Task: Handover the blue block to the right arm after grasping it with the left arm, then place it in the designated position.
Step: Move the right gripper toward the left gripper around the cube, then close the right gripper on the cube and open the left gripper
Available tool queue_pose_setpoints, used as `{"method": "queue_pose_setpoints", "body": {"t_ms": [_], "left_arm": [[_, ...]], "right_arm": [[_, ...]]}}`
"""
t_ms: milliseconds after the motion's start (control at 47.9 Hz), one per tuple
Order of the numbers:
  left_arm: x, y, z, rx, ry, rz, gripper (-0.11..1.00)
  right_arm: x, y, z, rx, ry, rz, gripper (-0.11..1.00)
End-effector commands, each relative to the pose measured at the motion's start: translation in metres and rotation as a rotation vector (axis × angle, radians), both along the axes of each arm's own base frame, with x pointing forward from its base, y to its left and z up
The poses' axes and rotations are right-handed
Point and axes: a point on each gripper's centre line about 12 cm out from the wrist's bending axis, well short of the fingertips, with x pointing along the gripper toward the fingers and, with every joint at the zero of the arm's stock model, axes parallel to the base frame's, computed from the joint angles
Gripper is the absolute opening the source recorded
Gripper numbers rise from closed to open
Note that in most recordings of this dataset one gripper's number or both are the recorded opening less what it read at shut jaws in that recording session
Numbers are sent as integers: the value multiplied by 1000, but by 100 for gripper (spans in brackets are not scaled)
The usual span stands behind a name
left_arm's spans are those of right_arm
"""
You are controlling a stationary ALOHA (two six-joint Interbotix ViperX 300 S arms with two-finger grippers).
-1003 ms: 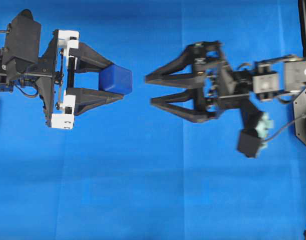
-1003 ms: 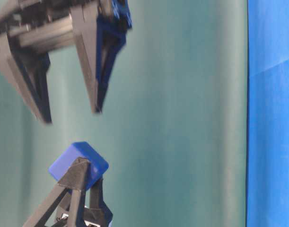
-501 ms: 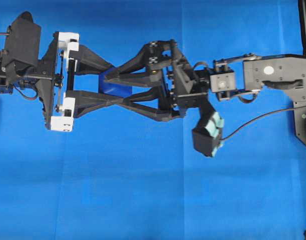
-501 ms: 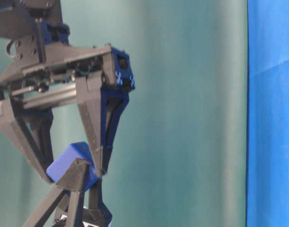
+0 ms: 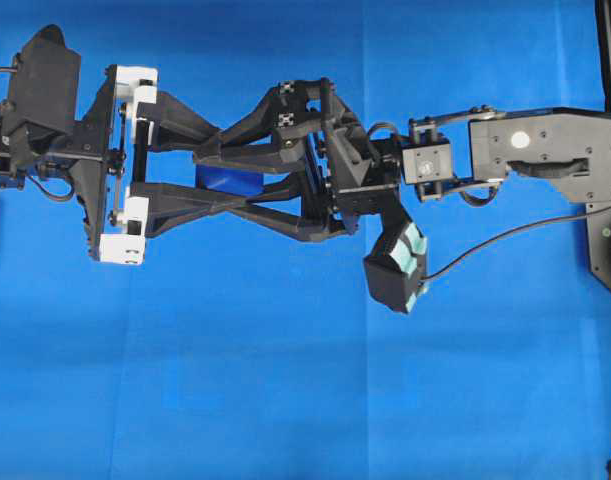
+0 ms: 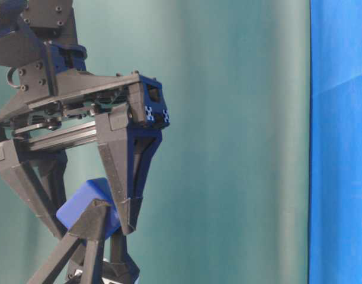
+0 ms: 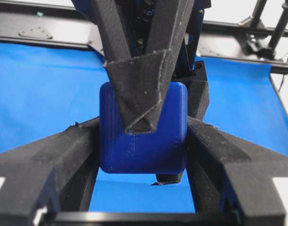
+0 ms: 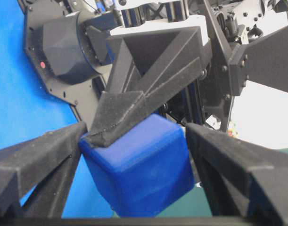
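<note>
No readable text anywhere.

Searched all four views and found no word, brand, number or sign: only small black-and-white patterned squares on the right arm's gripper (image 5: 217, 170) housing, too small to read, a plain white dot on the right arm (image 5: 525, 141), and a plain red dot on the left arm (image 8: 42, 65).
</note>
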Motion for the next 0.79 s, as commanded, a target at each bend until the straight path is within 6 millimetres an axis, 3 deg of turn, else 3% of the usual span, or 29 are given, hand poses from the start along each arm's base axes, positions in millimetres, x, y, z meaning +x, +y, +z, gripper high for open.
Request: {"method": "queue_pose_setpoints", "body": {"t_ms": [0, 84, 230, 773], "left_arm": [[-1, -3, 11, -1, -32, -9, 46], [-2, -5, 10, -1, -29, -15, 46], [-1, -8, 10, -1, -28, -24, 46], [-1, -10, 11, 5, -31, -29, 46]], "right_arm": [[0, -1, 19, 3, -44, -3, 95], [0, -1, 17, 0, -26, -12, 88], [1, -4, 17, -5, -1, -29, 53], [1, -6, 15, 1, 27, -48, 53]]}}
